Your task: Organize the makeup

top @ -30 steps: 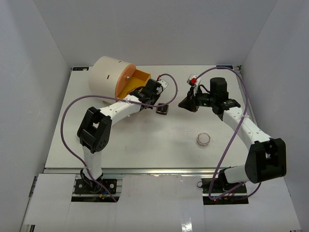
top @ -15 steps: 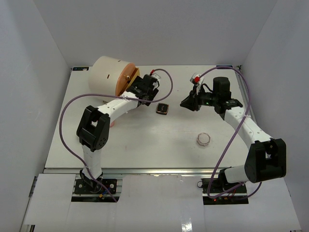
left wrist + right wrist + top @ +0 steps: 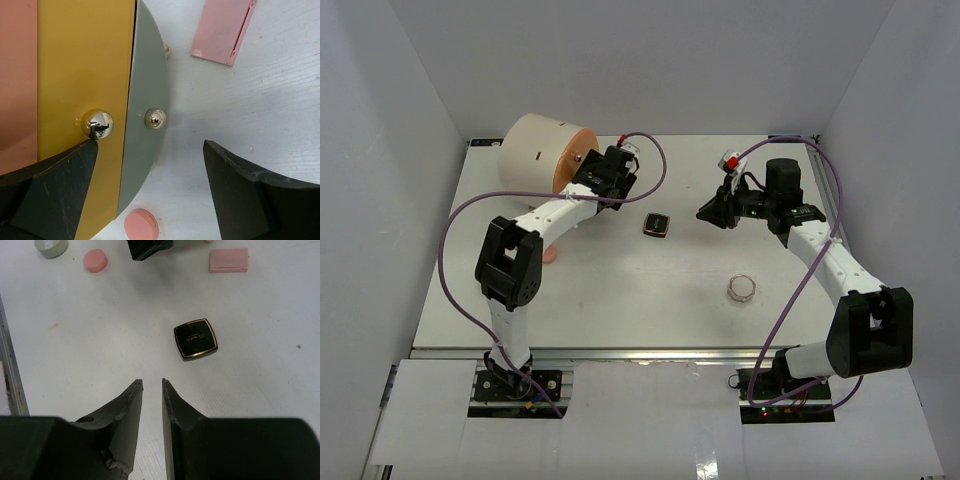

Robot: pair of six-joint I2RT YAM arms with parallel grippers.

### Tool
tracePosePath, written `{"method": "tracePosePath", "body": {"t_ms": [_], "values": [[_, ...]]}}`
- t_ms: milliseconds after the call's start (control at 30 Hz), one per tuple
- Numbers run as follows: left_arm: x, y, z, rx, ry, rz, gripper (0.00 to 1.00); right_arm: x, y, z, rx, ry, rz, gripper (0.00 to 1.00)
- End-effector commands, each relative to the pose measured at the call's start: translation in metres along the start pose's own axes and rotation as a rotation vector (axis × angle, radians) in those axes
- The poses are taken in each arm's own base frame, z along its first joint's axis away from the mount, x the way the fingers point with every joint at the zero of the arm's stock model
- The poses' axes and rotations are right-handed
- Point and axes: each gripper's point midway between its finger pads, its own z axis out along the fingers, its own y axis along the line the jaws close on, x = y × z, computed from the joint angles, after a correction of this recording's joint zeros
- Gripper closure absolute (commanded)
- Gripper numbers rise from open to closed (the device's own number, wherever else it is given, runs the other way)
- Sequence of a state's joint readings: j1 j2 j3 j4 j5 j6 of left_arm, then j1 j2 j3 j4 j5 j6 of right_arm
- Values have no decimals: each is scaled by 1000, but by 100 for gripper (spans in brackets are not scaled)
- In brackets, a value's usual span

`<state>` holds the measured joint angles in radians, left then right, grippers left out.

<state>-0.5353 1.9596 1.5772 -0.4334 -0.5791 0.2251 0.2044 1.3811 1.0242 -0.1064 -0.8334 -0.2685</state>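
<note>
You've just pushed the yellow drawer [image 3: 85, 75] shut and spread your left fingers [image 3: 603, 172] wide, yet the compact [image 3: 658, 224] near it lies out; right fingers [image 3: 708, 213] narrow, empty.

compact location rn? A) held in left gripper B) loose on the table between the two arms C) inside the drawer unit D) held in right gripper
B: the compact lies flat on the table, apart from the right gripper, which has nothing between its fingers, and from the open left gripper, which is at the drawer unit.
</note>
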Motion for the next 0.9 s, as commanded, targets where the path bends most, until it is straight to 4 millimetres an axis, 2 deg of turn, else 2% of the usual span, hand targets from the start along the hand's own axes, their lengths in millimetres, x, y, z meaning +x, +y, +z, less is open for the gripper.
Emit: {"method": "tracePosePath", "body": {"t_ms": [0,100,233,333,467,533,567,667,767,867], "values": [[-33,16,-29,29,-107,-100,4,-8,2,-2,-15,-31,-19,71],[-41,-1,-46,103,-148,-157,18,-8,1,-2,-14,-32,-19,71],[-44,-14,-54,165,-161,-263,43,-6,0,-2,-14,-28,-14,71],[-39,-22,-51,171,-146,-373,71,-4,-1,-1,-13,-26,-10,71],[-28,-21,-32,60,-103,-511,95,-3,-2,-1,-12,-24,-8,71],[-21,-20,-18,-30,-78,-613,96,-2,-2,-1,-12,-22,-6,71],[-16,-19,-11,-83,-66,-649,93,-2,-3,-1,-12,-22,-5,71],[1,-13,7,-259,-45,-708,71,-1,-4,-1,-9,-21,-3,71],[1,-12,15,-345,-63,-765,50,1,-6,-1,-7,-18,5,71],[8,-10,28,-446,-72,-765,45,3,-8,0,-7,-13,12,71]]}}
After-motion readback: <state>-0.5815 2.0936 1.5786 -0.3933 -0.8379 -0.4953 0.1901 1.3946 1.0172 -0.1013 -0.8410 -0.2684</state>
